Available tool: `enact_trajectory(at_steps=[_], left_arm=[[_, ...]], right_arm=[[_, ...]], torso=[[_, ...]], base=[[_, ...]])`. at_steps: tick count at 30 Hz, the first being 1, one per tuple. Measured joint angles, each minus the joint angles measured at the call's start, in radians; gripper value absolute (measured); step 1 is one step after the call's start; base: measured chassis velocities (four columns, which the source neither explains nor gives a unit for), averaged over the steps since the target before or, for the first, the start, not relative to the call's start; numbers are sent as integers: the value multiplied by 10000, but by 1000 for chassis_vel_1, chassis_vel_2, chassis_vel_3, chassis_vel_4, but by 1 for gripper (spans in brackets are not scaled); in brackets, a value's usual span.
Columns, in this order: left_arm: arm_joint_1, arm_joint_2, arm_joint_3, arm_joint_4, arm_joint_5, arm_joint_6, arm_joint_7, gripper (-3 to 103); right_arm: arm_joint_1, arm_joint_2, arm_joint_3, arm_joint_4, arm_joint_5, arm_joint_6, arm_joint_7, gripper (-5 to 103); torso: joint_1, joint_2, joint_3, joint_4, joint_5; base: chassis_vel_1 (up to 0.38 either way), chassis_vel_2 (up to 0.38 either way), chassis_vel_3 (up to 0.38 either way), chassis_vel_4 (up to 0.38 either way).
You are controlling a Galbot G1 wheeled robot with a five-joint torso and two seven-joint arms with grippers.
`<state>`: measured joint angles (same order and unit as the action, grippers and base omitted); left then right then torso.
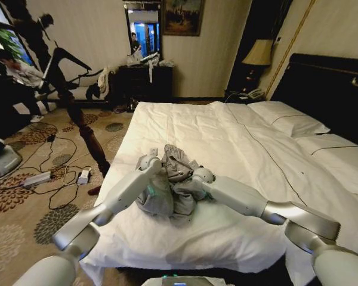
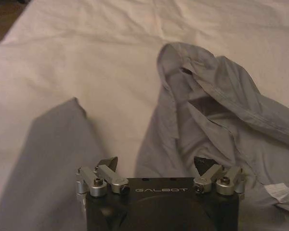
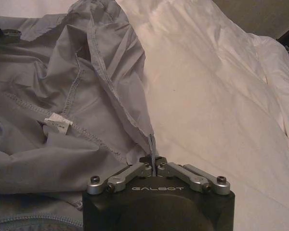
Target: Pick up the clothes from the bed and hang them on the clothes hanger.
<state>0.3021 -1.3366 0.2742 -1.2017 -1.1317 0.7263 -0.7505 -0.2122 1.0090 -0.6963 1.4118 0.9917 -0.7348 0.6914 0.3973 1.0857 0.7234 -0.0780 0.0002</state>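
the grey shirt lies crumpled in a heap on the white duvet of the bed, near the side edge closest to you, its folds bunched up and a small white label showing on the inner fabric. it sits between your two arms, which reach in from either side, a placing that would let each take one side of the cloth and spread it for hanging. your right gripper rests at the shirt's right edge with its jaws together, clamped on a thin seam of the fabric that rises straight out from between the tips. your left gripper hovers low at the shirt's left side with its jaws apart; a grey fold lies just ahead of and between the open tips, not yet pinched. around the shirt the duvet is bare, and the pillows and dark headboard are well apart from it.
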Motion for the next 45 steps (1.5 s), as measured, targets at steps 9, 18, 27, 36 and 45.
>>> enact_trajectory(at_steps=[9,18,27,36,45], left_arm=[[-116,-574,-8,950,776,-198,243,77],[-181,-1002,-101,1658,950,-323,471,67],[-107,-1005,-95,1556,1150,-390,335,59],[-13,-998,-106,1539,1245,-401,289,26],[19,-800,-36,1233,1267,-438,232,1]], right_arm=[[-101,7,133,8,-45,8,24,0],[-109,-89,169,106,256,22,142,0],[-84,-87,169,72,253,18,163,0],[-84,-71,159,56,247,26,204,0],[-187,-142,292,104,236,107,248,0]], torso=[[0,1,0,2,1],[0,1,0,-1,-2],[0,1,-1,1,-1],[0,1,0,1,-2],[0,1,0,1,-2]], base=[[0,0,0,0],[0,0,0,0],[0,0,0,0],[0,0,0,0],[0,0,0,0]])
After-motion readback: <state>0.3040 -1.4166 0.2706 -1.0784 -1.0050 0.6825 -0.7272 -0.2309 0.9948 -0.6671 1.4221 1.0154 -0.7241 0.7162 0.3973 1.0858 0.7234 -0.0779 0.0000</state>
